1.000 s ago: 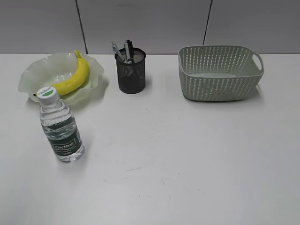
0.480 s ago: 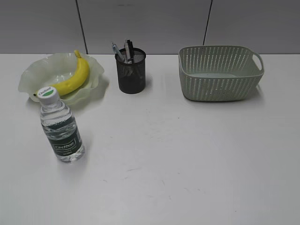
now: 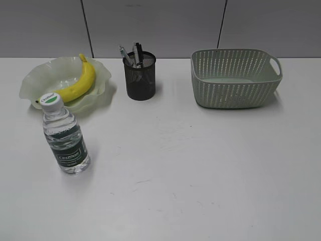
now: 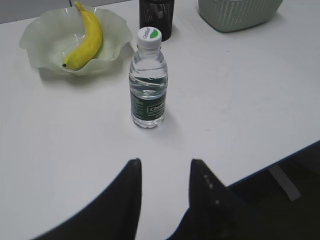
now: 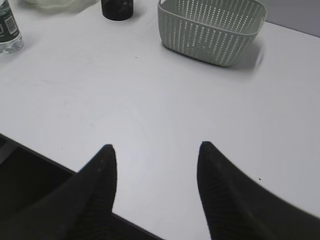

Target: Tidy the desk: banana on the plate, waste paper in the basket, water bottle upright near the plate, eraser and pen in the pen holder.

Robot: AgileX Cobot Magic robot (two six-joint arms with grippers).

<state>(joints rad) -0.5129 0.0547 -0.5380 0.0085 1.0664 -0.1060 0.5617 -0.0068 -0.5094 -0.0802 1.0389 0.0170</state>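
Observation:
The banana lies in the pale green wavy plate at the back left; both show in the left wrist view, banana and plate. The water bottle stands upright in front of the plate, also in the left wrist view. The black mesh pen holder holds pens. The perforated green basket stands at the back right. The waste paper and eraser are not visible. My left gripper is open and empty, well short of the bottle. My right gripper is open and empty over the desk's front edge.
The white desk is bare in its middle and front. The basket, the pen holder's base and the bottle's base show in the right wrist view. The desk's front edge runs beneath both grippers.

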